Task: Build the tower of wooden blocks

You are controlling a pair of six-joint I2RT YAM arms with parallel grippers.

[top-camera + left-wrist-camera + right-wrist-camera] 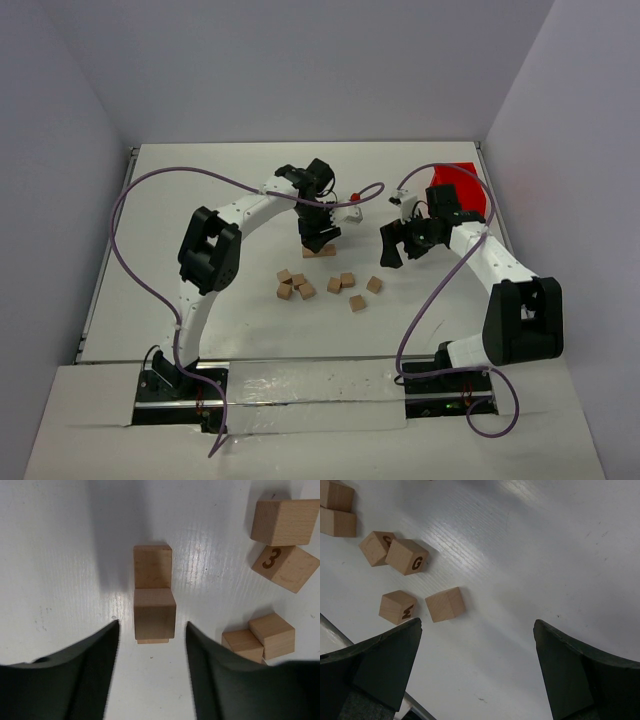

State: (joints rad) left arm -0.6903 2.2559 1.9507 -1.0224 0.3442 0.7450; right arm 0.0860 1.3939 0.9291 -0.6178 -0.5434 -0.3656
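Observation:
The tower [320,250] is a short row of tan wood blocks with one block stacked on the near one [154,614]; a second block [152,566] lies behind it. My left gripper [320,236] hangs right over it, open and empty [152,623], its fingers [95,670] either side of the stacked block without touching it. Several loose blocks [334,285] lie in front of the tower. My right gripper [395,245] is open and empty [477,625] above bare table, right of a plain block [445,604] and lettered blocks [407,556].
A red plastic bin [460,190] stands at the back right, behind the right arm. Loose blocks [285,567] lie to the right of the tower in the left wrist view. Purple cables loop over both arms. The table [200,200] has walls around it.

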